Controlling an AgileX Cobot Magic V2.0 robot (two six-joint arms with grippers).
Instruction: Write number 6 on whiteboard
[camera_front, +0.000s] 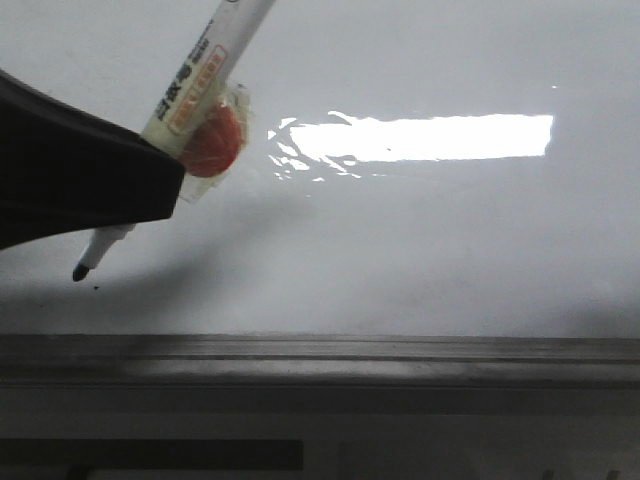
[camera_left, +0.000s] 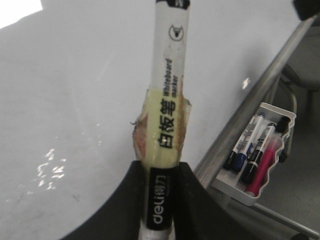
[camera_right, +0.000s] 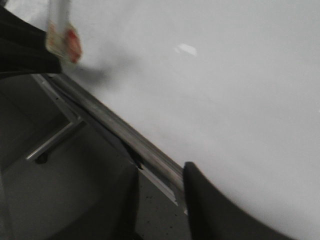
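The whiteboard is a glossy pale sheet with a bright rectangular glare; it also fills much of the left wrist view and right wrist view. No number 6 shows on it in any view. My left gripper is shut on a white whiteboard marker wrapped in yellowish tape with a red patch. Its black tip points down at the board near the front left, and I cannot tell whether it touches. My right gripper stands open and holds nothing, over the board's edge.
A grey metal edge rail runs along the board's near side. Beside the board hangs a white tray with several spare markers. A small dark speck lies by the marker tip.
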